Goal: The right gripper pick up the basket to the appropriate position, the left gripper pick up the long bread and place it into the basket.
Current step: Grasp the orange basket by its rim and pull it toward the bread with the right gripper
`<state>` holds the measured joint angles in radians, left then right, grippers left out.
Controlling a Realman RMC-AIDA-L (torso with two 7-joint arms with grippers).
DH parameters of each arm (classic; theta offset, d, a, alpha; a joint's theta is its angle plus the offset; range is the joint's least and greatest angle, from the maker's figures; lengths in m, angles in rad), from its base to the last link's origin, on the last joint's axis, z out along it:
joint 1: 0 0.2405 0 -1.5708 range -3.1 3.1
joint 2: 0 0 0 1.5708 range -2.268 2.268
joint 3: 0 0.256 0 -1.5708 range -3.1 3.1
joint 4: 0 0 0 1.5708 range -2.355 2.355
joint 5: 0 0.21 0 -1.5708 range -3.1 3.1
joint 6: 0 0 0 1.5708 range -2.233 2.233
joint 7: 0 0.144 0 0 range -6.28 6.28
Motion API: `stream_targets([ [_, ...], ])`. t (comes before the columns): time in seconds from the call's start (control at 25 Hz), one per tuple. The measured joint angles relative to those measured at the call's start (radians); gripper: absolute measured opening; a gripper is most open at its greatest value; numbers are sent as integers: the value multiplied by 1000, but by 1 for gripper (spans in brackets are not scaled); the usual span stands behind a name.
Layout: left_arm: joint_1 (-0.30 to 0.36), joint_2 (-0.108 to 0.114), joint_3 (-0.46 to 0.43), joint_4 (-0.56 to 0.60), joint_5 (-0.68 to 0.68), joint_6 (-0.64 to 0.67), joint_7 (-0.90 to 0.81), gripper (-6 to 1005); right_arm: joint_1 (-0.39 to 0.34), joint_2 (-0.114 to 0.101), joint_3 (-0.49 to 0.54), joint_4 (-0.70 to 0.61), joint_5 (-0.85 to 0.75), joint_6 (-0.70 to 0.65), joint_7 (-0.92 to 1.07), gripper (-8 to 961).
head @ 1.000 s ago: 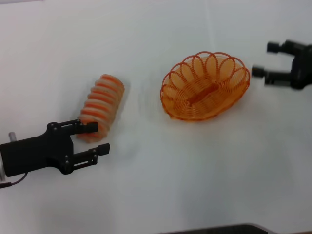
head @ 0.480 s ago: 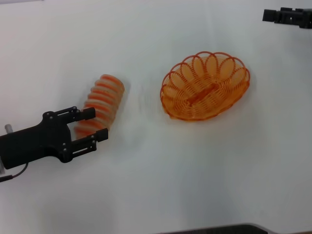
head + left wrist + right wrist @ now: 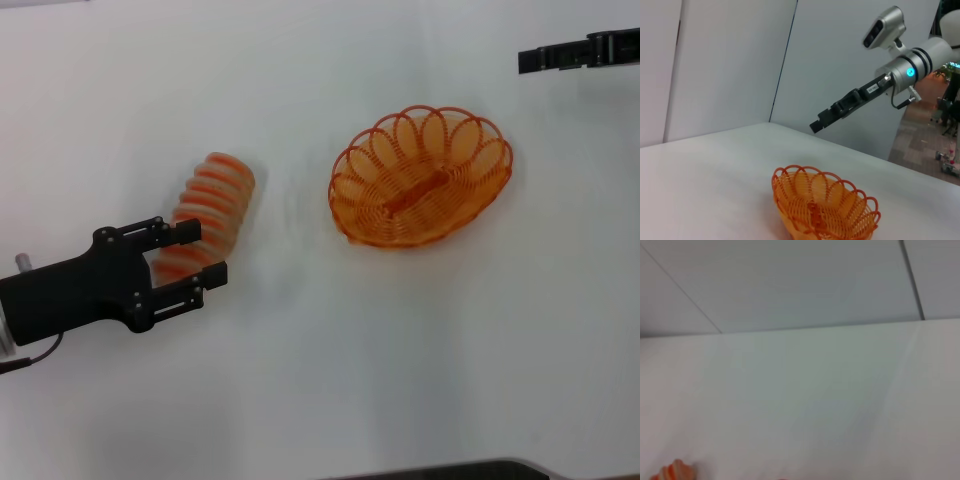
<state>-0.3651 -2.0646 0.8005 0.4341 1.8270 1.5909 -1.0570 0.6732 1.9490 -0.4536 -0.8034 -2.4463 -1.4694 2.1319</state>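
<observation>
The long bread (image 3: pixel 212 205), a pale tan loaf with orange stripes, lies on the white table at the left. My left gripper (image 3: pixel 200 254) is open at the loaf's near end, held above it, with one finger over the loaf and the other past its edge. The orange wire basket (image 3: pixel 420 178) rests empty on the table, right of centre, and it also fills the lower part of the left wrist view (image 3: pixel 824 204). My right gripper (image 3: pixel 560 56) hangs in the air beyond the basket at the far right, apart from it and seen edge-on. The left wrist view shows the right gripper (image 3: pixel 822 122) well above the basket, on its blue-ringed arm.
The white table (image 3: pixel 330 370) runs to grey wall panels (image 3: pixel 730 65) at the back. A dark edge (image 3: pixel 450 470) lines the table's near side. In the right wrist view, only a tip of the bread (image 3: pixel 675 471) appears at a corner.
The right gripper moved away from the basket's right rim toward the far right and turned edge-on. The left gripper barely moved, its fingers still at the loaf's near end.
</observation>
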Motion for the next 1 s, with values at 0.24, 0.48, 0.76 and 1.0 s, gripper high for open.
stream_targets([
  [0.24,0,-1,0,0,6,0,0,643,39,6,-68,-11,-64,24,61,899],
  [0.48,0,-3,2,0,8,0,3,643,61,18,-146,-5,-95,58,105,896],
  [0.76,-1,-3,8,1,9,0,5,643,75,28,-183,15,-99,63,123,892],
  [1.0,-2,-5,9,7,9,3,7,643,75,31,-218,71,-100,91,124,889],
])
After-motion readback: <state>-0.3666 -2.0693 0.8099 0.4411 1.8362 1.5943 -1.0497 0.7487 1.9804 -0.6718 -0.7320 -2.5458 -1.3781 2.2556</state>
